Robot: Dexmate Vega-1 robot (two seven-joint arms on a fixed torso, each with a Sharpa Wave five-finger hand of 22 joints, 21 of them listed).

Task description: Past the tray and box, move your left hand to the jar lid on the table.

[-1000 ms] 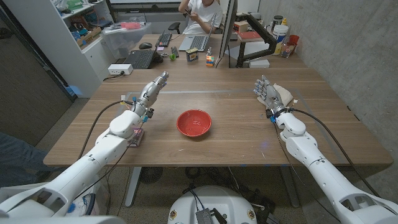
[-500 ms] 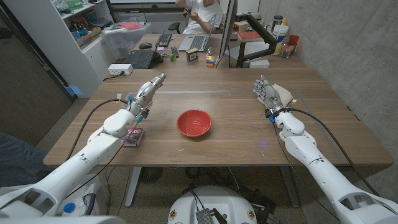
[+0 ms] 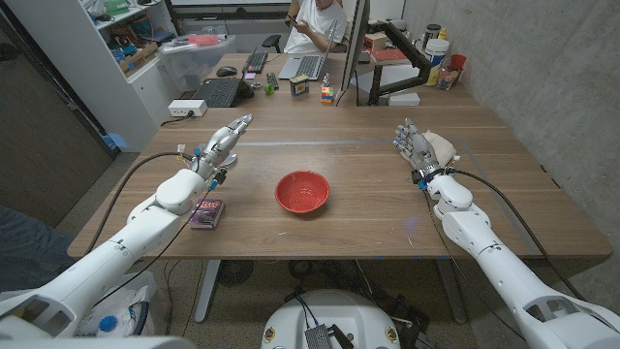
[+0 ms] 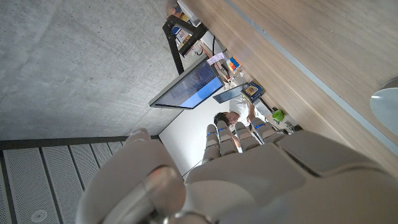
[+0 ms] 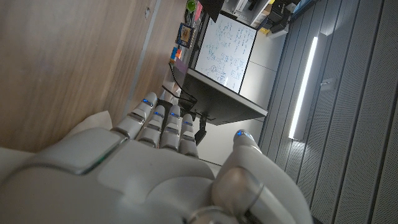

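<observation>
- A white robot's left hand point(image 3: 225, 139) hangs above the wooden table point(image 3: 368, 208) at about ten o'clock from the shallow red bowl point(image 3: 302, 191), fingers stretched out straight and close together toward the far edge, with nothing in its hold.
- From the left wrist camera, that left hand point(image 4: 249, 168) shows the same straight fingers reaching toward a seated person point(image 4: 233, 119) beyond the table, and a pale rounded shape point(image 4: 387, 107), the jar lid, sits at the frame's edge.
- The right hand point(image 3: 415, 147) stands on its edge at about two o'clock from the bowl, fingers upright and slightly apart, gripping nothing, just in front of a crumpled beige cloth point(image 3: 439, 146).
- A small dark purple packet point(image 3: 205, 212) lies on the wood beneath the left forearm, at about nine o'clock from the bowl.
- The jar lid named in the task lies on the table by the left hand, partly hidden by it, so the hand has a visible target; the tray and the box cannot be made out for certain.
- Risk, as judged from here: a reach pressed on with the lid partly hidden may overshoot toward the far edge, while the forearm or its trailing cables could sweep the packet or clip the bowl's rim.
</observation>
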